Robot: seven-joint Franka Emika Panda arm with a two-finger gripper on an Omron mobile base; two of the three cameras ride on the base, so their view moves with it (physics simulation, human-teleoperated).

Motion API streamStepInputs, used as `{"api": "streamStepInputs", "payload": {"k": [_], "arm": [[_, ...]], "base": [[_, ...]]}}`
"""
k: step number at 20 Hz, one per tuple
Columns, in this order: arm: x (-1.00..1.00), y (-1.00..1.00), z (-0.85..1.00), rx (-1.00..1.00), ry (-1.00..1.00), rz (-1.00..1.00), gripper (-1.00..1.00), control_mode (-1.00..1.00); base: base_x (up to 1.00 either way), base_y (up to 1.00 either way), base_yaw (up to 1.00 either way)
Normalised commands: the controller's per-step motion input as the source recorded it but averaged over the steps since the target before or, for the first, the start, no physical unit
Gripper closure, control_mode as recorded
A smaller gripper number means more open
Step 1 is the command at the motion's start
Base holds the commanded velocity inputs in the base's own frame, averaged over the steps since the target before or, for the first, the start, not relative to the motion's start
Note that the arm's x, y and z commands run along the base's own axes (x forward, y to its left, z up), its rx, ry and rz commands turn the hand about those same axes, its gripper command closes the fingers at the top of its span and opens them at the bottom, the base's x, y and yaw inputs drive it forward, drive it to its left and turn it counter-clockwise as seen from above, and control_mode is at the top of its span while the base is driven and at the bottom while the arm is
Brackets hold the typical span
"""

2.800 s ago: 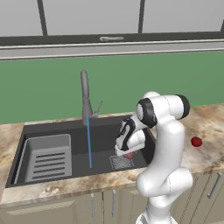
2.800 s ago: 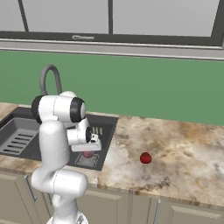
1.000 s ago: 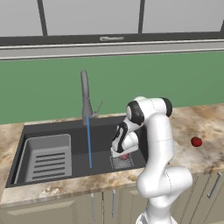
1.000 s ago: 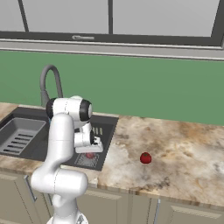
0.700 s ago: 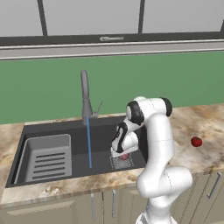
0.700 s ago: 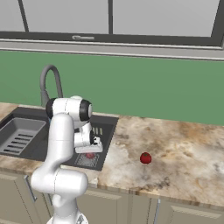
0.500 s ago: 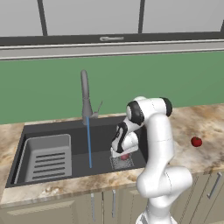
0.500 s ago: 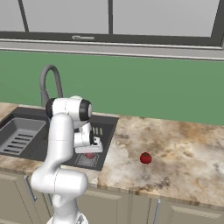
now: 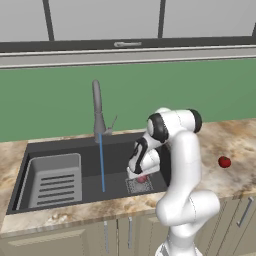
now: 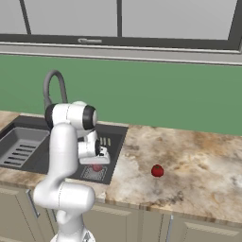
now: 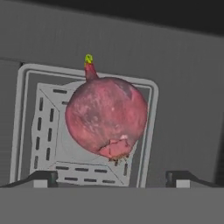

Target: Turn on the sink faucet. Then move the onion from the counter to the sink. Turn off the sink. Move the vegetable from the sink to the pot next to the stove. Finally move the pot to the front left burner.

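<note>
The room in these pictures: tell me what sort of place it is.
A home-style kitchen, rendered rather than real. A dark sink is set in a marbled stone counter, a gooseneck faucet runs water into it, and cabinet fronts sit below.

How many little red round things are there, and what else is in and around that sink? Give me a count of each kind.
Red round vegetables: 2 (the onion on the drain grate; another on the counter)
Faucets: 1, water running
Slotted trays: 1
Drain grates: 1
Total: 5
</note>
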Motion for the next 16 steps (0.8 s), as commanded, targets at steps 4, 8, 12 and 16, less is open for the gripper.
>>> {"api": "streamStepInputs", "payload": {"k": [4,8,12,16], "arm": [[-0.31,0.0,0.41,0.0,-0.07,-0.04,-1.0,-1.0],[-0.33,0.0,0.38,0.0,-0.09,-0.04,-1.0,-1.0],[-0.36,0.0,0.36,0.0,-0.12,-0.03,-1.0,-1.0],[-0.34,0.0,0.53,0.01,-0.1,-0.02,-1.0,-1.0]], "base": [[0.0,0.0,0.0],[0.0,0.0,0.0],[0.0,0.0,0.0],[0.0,0.0,0.0]]}}
